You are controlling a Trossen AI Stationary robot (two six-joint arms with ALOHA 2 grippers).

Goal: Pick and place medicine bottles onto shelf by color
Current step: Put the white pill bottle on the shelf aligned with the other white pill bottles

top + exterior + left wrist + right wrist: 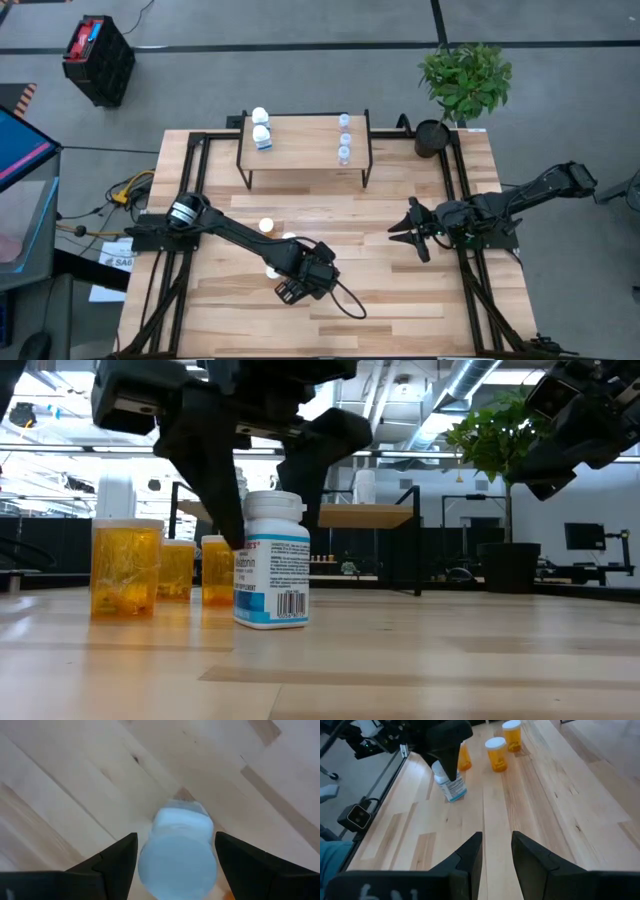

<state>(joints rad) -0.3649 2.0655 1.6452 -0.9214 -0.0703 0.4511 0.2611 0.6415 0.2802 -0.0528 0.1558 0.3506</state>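
Left gripper (175, 865) stands over a white bottle (271, 560) on the table's near-left part, one finger on either side of the cap. The fingers (117, 857) are spread; in the left wrist view a narrow gap shows between each and the bottle, so contact cannot be confirmed. The bottle stands upright on the tabletop (400, 290), label facing the low camera.

Three orange bottles (126, 568) stand upright just beside it on the tabletop, close together.

The shelf (305, 140) stands at the far middle of the table. Two white bottles (261, 128) sit at its left end and three clear bottles (344, 138) in a row toward its right end.

Right gripper (420, 232) hangs above the table's right side, well apart from all bottles, fingers (472, 855) drawn nearly together and holding nothing.

A potted plant (462, 85) stands at the far-right corner.
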